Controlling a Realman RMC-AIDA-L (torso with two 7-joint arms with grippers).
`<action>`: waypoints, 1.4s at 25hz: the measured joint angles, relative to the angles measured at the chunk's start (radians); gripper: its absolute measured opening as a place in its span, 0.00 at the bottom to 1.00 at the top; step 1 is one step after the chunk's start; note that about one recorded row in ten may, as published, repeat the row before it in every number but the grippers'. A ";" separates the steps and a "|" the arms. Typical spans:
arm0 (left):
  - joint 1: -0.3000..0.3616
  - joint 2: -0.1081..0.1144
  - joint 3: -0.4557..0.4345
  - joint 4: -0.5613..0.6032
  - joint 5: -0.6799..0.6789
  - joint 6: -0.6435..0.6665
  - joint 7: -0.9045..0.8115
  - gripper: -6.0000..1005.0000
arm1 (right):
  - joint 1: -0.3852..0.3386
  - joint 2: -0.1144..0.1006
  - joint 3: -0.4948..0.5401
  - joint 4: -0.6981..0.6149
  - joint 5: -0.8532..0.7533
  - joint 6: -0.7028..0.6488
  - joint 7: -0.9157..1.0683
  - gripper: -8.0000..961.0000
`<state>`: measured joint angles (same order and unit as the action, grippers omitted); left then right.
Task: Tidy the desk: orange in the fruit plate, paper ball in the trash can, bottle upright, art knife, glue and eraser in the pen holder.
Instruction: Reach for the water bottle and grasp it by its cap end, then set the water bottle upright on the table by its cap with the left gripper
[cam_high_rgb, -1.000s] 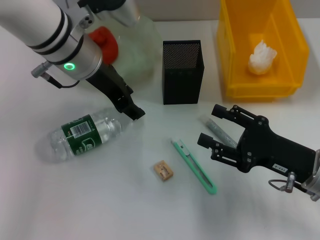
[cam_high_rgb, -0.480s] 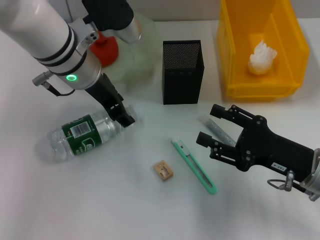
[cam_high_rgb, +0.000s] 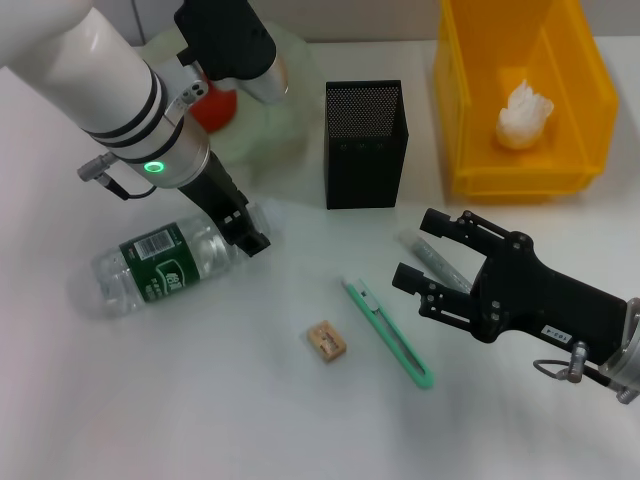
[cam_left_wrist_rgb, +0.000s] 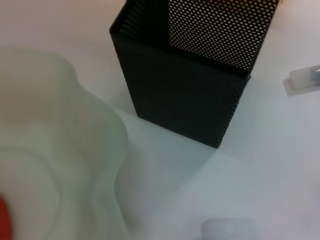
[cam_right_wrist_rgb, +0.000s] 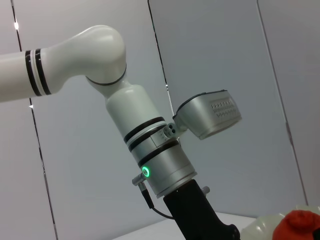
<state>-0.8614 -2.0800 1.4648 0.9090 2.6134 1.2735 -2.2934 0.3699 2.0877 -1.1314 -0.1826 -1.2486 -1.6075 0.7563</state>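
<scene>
The bottle (cam_high_rgb: 150, 268) lies on its side on the desk (cam_high_rgb: 200, 400), and my left gripper (cam_high_rgb: 243, 230) is down at its cap end, hiding the cap. In the left wrist view the cap (cam_left_wrist_rgb: 227, 230) shows as a white blur. The orange (cam_high_rgb: 215, 105) rests in the fruit plate (cam_high_rgb: 275, 130). Inside the trash can (cam_high_rgb: 470, 120) sits the paper ball (cam_high_rgb: 525, 112). In front of the pen holder (cam_high_rgb: 365, 145) lie the art knife (cam_high_rgb: 388, 332) and the eraser (cam_high_rgb: 327, 341). My right gripper (cam_high_rgb: 424, 250) hovers open over the glue (cam_high_rgb: 436, 262).
The pen holder (cam_left_wrist_rgb: 190, 75) stands close beside the wavy plate rim (cam_left_wrist_rgb: 110, 150), with one end of the glue (cam_left_wrist_rgb: 305, 80) past it. The right wrist view looks across at the left arm (cam_right_wrist_rgb: 160, 165) and the orange (cam_right_wrist_rgb: 300, 225).
My left gripper has come down and left a little at the bottle's cap end. The bottle has shifted and rolled a little. The right arm has not moved.
</scene>
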 joint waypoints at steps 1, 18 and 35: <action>0.000 0.000 0.005 -0.004 -0.004 -0.008 -0.001 0.66 | 0.001 0.000 0.000 0.000 0.000 0.002 0.000 0.79; 0.054 0.004 0.018 0.105 -0.026 0.008 -0.033 0.44 | 0.008 0.000 0.001 0.002 0.003 0.023 0.013 0.79; 0.403 0.014 -0.287 0.576 -0.269 0.117 0.033 0.44 | 0.029 0.000 0.002 0.002 0.011 0.043 0.014 0.79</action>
<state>-0.4581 -2.0660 1.1775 1.4855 2.3446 1.3908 -2.2604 0.3984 2.0877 -1.1289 -0.1810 -1.2378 -1.5643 0.7701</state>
